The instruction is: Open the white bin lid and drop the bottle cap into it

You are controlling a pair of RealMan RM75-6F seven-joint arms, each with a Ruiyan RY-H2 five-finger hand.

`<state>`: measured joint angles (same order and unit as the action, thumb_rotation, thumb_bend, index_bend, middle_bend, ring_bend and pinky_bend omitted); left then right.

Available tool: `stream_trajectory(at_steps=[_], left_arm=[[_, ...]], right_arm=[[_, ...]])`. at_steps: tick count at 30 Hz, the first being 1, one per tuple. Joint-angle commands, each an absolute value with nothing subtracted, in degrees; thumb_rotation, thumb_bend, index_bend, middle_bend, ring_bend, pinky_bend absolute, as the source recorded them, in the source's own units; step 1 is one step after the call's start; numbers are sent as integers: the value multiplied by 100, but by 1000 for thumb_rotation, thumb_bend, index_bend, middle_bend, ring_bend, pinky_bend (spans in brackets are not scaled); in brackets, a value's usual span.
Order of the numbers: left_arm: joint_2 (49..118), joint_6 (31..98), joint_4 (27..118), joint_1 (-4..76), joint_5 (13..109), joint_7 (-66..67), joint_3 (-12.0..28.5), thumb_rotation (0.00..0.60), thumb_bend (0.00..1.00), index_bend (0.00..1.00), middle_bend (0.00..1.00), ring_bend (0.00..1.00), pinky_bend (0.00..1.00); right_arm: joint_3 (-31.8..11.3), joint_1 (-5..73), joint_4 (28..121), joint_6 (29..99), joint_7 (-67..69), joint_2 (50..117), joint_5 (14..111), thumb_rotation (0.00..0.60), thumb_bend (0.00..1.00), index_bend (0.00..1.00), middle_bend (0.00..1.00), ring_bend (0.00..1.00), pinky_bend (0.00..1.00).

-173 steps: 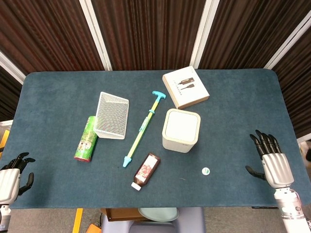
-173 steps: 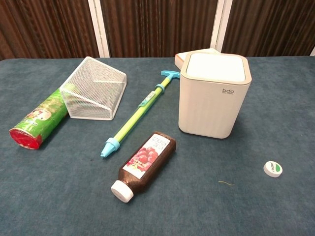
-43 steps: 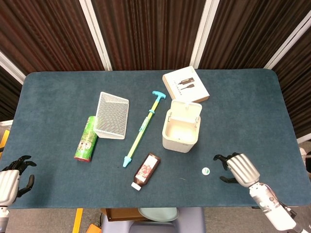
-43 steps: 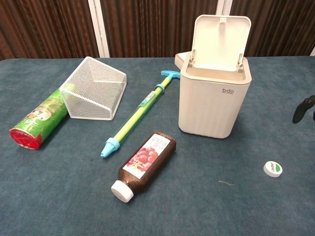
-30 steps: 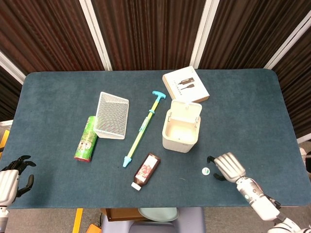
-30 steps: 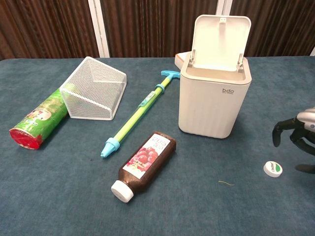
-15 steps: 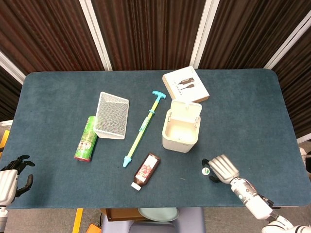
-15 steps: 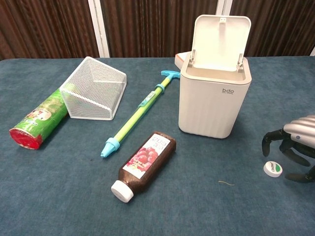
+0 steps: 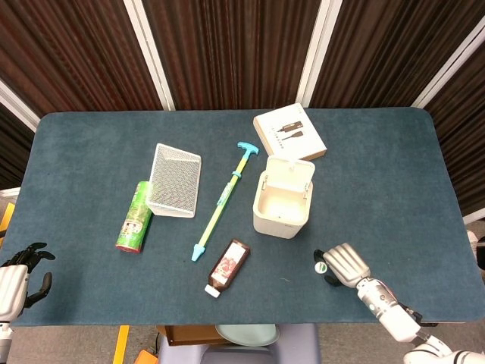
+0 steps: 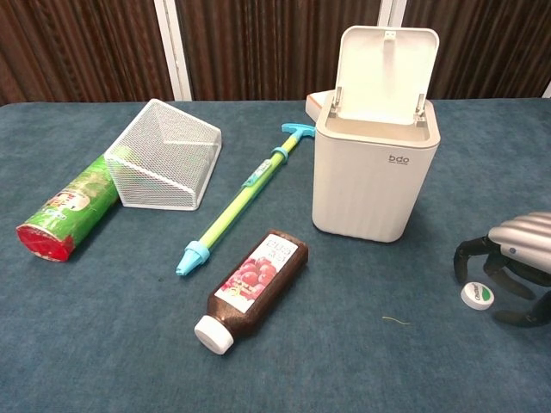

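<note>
Right hand point(image 10: 515, 258) arched over the bottle cap point(image 10: 476, 295) on the counter point(image 9: 91, 152) just right of the open white bin point(image 10: 374, 172), fingers point(image 10: 466, 249) spread round it, apparently ready to pinch, lid point(image 10: 385, 64) raised for dropping.

Dark slatted wall point(image 9: 227, 45) behind blue-carpeted table point(image 9: 91, 152).

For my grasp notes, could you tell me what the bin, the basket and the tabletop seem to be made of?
Bin: matte cream plastic, probably; moulded ribbed walls, hinged lid standing open.
Basket: white coated wire mesh; you can see through its grid.
Tabletop: covered in dark blue felt or short-pile fabric, with a fuzzy, non-reflective look.
</note>
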<state>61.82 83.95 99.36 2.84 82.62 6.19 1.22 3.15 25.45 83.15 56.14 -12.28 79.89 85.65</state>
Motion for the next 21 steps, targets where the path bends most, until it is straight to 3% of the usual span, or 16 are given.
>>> stream_trajectory(at_steps=[1,14,21], left_arm=[[6183,8393,9934,283,8260,622,120,600,497,383,214,267,431],[6178,8399,9944,280,8265,624,118,600,496,383,214,267,431],[6174,8398,9939,276,8265,597,116,600,497,383,214,267,431]], right_arm=[[317,2550,8297,5615,-1212,8000,8566,600,376,529,884,868,846],[337,2539,8244,5635,-1229,8007,8526,600,442,663,885,869,846],[256,2423,8496,6152,-1048,7748,8732,600,448,682,885,869,846]])
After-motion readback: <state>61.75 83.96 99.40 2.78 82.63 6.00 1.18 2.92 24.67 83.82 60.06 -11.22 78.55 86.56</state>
